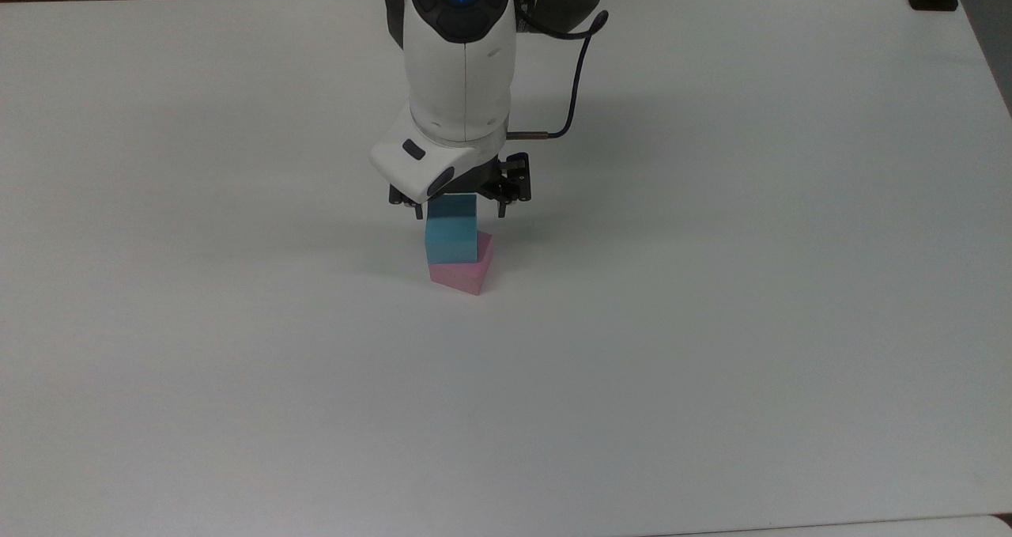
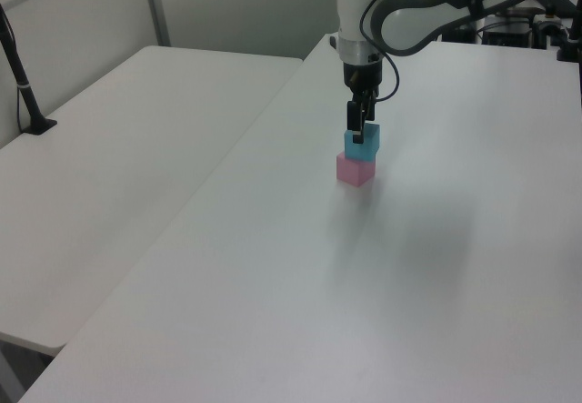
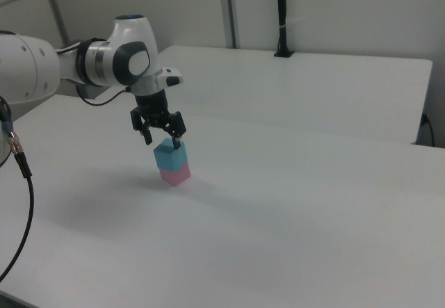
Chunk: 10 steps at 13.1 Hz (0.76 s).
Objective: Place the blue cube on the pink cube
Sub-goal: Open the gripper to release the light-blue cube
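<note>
Blue cube point(image 1: 451, 232) rests on pink cube point(image 1: 466, 272), hand point(image 1: 458, 209) spread above.

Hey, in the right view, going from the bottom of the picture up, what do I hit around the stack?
Bare white table → pink cube → blue cube resting on it → open gripper just above → black post at the far table's back edge.

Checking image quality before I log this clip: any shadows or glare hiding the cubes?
Top view: soft arm shadow beside the pink cube, nothing hidden. Left view: soft shadows on the table, blue cube clear. Right view: faint shadow, both cubes readable.
</note>
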### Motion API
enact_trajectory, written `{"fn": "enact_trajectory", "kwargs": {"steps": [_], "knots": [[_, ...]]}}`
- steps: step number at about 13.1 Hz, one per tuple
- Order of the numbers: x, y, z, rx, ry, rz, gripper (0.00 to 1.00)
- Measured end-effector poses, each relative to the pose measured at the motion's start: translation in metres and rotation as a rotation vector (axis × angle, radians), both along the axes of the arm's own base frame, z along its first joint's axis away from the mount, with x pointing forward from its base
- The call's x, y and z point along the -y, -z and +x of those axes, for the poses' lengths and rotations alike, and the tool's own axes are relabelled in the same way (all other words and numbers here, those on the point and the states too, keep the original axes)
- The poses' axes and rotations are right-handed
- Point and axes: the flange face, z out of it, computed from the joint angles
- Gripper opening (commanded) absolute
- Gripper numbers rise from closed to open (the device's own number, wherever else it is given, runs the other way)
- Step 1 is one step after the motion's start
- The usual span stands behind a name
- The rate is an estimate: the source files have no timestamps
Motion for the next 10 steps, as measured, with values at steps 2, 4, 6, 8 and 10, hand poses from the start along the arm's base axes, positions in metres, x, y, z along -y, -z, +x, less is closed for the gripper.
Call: {"fn": "enact_trajectory", "kwargs": {"steps": [2,4,6,8,10], "knots": [[0.002,-0.017,0.002,0.029,0.003,0.002,1.00],[0.005,-0.044,-0.002,0.066,0.009,0.005,1.00],[0.012,-0.082,-0.014,0.082,0.036,0.005,1.00],[0.026,-0.132,-0.041,0.069,0.071,0.000,1.00],[0.033,-0.161,-0.064,0.040,0.084,-0.006,1.00]]}}
